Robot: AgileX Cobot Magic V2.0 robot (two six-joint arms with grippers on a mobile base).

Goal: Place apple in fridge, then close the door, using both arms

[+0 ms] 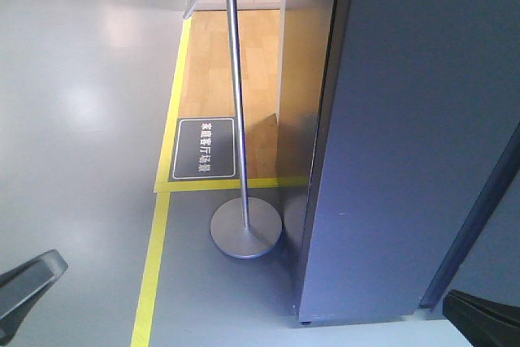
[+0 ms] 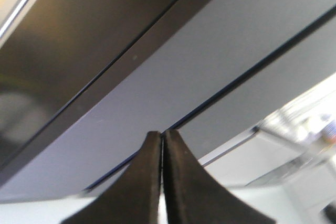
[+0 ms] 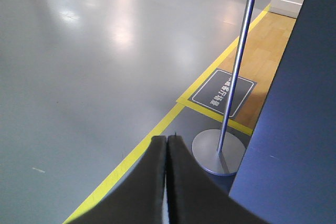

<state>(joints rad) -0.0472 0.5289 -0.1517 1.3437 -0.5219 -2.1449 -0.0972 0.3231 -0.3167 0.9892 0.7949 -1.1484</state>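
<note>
Both arms hung empty, the left moving and the right still. The left gripper (image 2: 163, 145) had its two dark fingers pressed together with nothing between them, its tips close to a flat grey panel crossed by dark seams. I took that panel for the outside of the tall dark grey fridge (image 1: 406, 144); whether the tips touched it I could not tell. The right gripper (image 3: 166, 153) was likewise pinched together on nothing, pointing out over the glossy grey floor (image 3: 79, 77). Such folded poses suggested neither arm had a grasp under way.

The round red apple showed in no view, so its place could not be told. No white interior or shelves showed either. The fridge filled the front view from 12 to 5 o'clock. A dark slanted edge at 4 o'clock may have been the door's border, though whether the door stood shut I could not say.

Around it, a slim silver sign pole (image 1: 234, 79) on a round metal base (image 1: 246, 232) stood just beside the fridge's left flank, at about 6 o'clock from centre. A yellow tape line (image 1: 154, 258) framed light wooden flooring (image 1: 219, 62), with a dark floor sign bearing white characters (image 1: 203, 148) at 9 o'clock. The pole, I judged, could crowd any swing on that side.
</note>
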